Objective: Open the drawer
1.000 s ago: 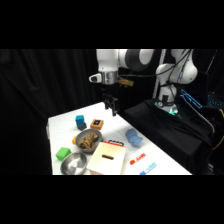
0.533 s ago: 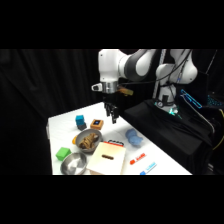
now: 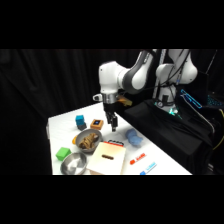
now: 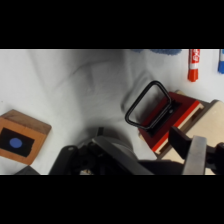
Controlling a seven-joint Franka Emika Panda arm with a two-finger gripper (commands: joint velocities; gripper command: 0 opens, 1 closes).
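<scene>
The drawer (image 4: 175, 117) sits in the cream box (image 3: 106, 158) near the table's (image 3: 65, 122) front edge, its red front and black loop handle (image 4: 149, 103) facing the middle. The gripper (image 3: 113, 126) hangs just above that handle; I cannot tell how it stands. A bowl (image 3: 88, 140) of food sits beside the box.

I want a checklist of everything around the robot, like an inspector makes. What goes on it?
Surface: white table, bare only in patches.
Job's things: drawer with red front and black loop handle, in a cream box.
Clutter: two metal bowls, green block, blue block, orange cube, red marker.
End effector: end effector above the drawer front, handle not gripped.
Cables: black along the robot arm, yellow at the right.
Surroundings: black curtain, dark cloth beside the table.
</scene>
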